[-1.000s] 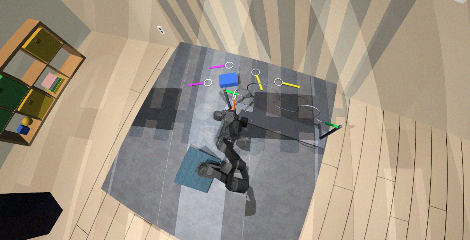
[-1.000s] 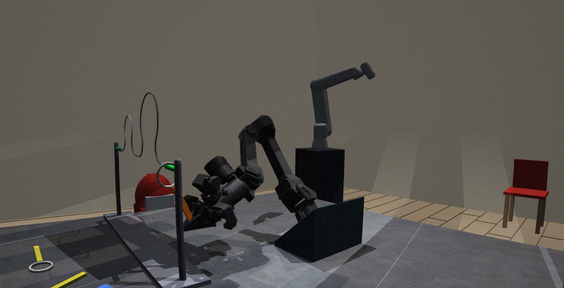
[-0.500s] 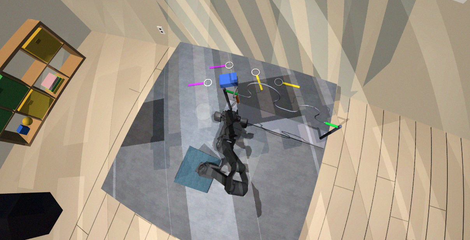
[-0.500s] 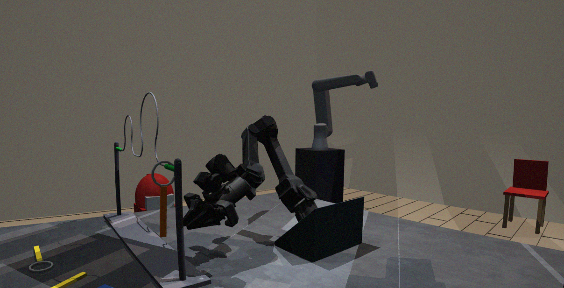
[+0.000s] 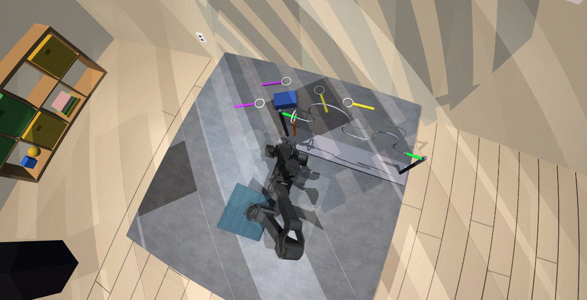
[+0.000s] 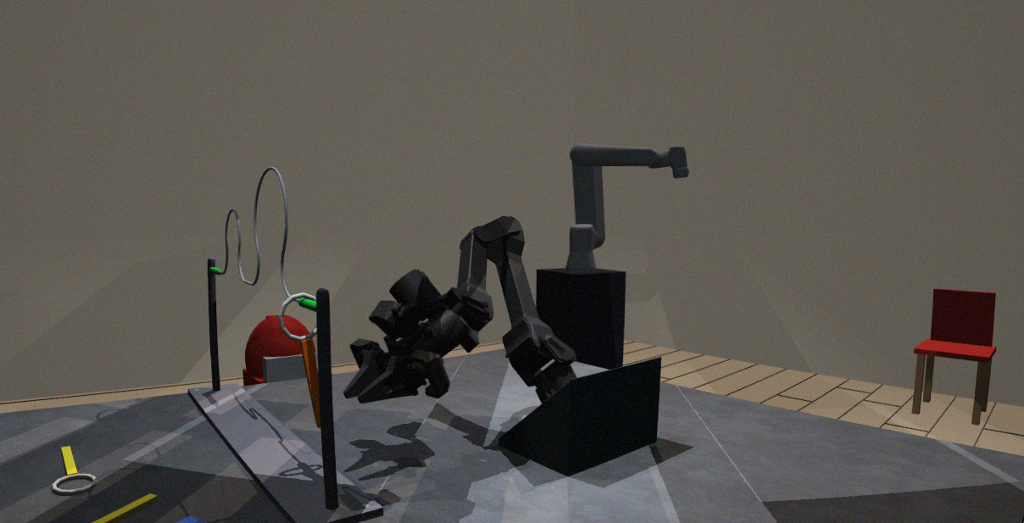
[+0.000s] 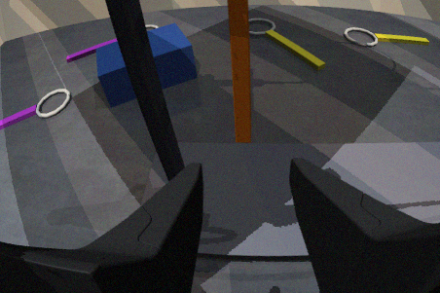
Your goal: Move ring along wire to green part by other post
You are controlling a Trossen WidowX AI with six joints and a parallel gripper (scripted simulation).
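The gripper (image 7: 244,212) stands spread, its two dark fingers apart with bare gap between them and nothing pinched. Ahead of it, clear of both fingertips, the orange handle (image 7: 237,37) hangs straight down, its lower end stopping short of the grey floor mat (image 7: 78,179). In the exterior view the gripper (image 6: 372,375) sits low, just beside the near black post (image 6: 324,404) and apart from the handle (image 6: 310,380). The handle hangs from the pale ring (image 6: 296,315), which is threaded on the green part of the wire (image 6: 308,302) next to that near post. From above, the ring (image 5: 293,117) is seen on the green stretch (image 5: 288,114) at the left end of the wire, with the handle (image 5: 294,128) pointing toward the arm. The thin grey wire (image 5: 349,127) winds away in loops to the far post (image 5: 410,166), where the other green part (image 5: 412,156) is bare. Beyond the hanging handle lie a blue block (image 7: 152,63), two spare rings with yellow handles (image 7: 294,49) and two with purple handles (image 7: 91,50), all flat on the mat. The arm rises from a wedge-shaped dark base (image 6: 623,404).
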